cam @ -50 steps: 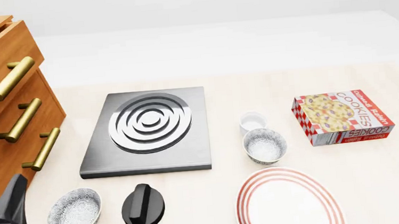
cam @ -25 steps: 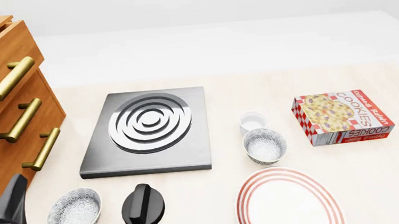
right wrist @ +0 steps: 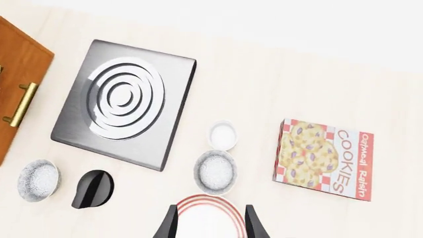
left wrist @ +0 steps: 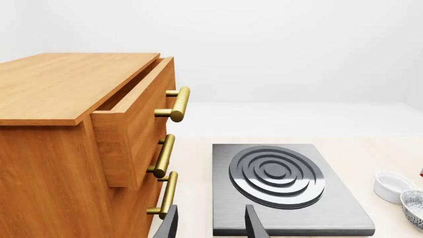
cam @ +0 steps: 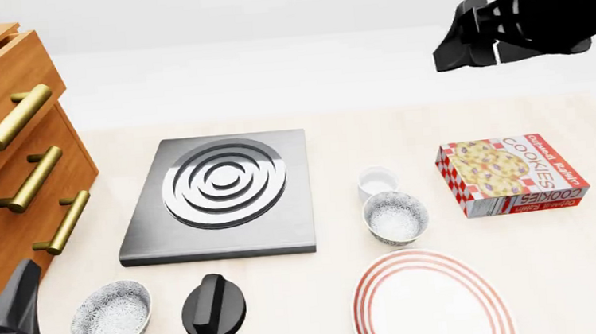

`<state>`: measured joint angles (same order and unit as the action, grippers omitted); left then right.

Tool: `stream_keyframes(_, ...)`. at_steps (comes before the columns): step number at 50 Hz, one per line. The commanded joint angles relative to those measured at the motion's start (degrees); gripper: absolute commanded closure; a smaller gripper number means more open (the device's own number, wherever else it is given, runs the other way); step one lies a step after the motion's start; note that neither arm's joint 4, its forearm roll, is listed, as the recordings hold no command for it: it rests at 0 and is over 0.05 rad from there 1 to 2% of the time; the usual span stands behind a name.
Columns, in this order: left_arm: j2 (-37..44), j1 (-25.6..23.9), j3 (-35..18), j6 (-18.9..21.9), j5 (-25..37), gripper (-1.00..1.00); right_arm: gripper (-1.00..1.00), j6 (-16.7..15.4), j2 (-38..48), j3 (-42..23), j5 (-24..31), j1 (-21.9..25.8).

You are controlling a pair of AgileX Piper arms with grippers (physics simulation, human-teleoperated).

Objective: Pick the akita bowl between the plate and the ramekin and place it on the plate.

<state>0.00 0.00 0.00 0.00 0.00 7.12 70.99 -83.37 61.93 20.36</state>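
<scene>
The akita bowl (cam: 394,217), speckled grey-white inside, stands on the table between the small white ramekin (cam: 378,182) behind it and the red-ringed plate (cam: 431,300) in front. From the right wrist view the akita bowl (right wrist: 215,172), ramekin (right wrist: 223,135) and plate (right wrist: 210,216) lie far below. My right gripper (cam: 457,47) hangs high at the upper right, open and empty, its fingers (right wrist: 168,223) framing the plate. My left gripper (cam: 12,317) sits low at the front left, open (left wrist: 211,210) and empty, far from the akita bowl.
A second speckled bowl (cam: 111,317) and a black knob-like object (cam: 213,308) lie front left. A grey burner slab (cam: 223,189) sits mid-table. A cookie box (cam: 512,174) lies right of the ramekin. A wooden drawer chest (cam: 10,158) with brass handles stands at the left.
My right arm has come into the front view from the upper right and moved leftward and lower. The left gripper and all objects stay where they were.
</scene>
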Motion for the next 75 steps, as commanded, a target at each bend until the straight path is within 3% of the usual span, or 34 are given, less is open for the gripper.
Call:
stream_keyframes(1, 0.0, 0.0, 0.0, 0.0, 0.0, -1.00, -1.00, 7.8, 8.8, 14.9, -15.3, -0.5)
stream_keyframes(14, 0.0, 0.0, 0.0, 0.0, 0.0, -1.00, -1.00, 8.1, 10.2, 16.3, -17.3, -1.6)
stream_keyframes(16, 0.0, 0.0, 0.0, 0.0, 0.0, -1.00, -1.00, 10.2, 10.5, 17.8, -18.5, 0.2)
stream_keyframes(22, 0.0, 0.0, 0.0, 0.0, 0.0, -1.00, -1.00, 10.7, 12.6, 21.8, -23.0, -0.1)
stream_keyframes(40, 0.0, 0.0, 0.0, 0.0, 0.0, -1.00, -1.00, 8.9, 15.2, 28.1, -28.5, -3.8)
stream_keyframes(58, 0.0, 0.0, 0.0, 0.0, 0.0, -1.00, -1.00, 7.5, 22.6, 29.8, -35.9, -8.7)
stream_keyframes(61, 0.0, 0.0, 0.0, 0.0, 0.0, -1.00, -1.00, 9.1, 23.6, 30.5, -37.1, -7.7)
stream_keyframes(75, 0.0, 0.0, 0.0, 0.0, 0.0, -1.00, -1.00, 8.9, 26.0, 33.1, -40.6, -8.5)
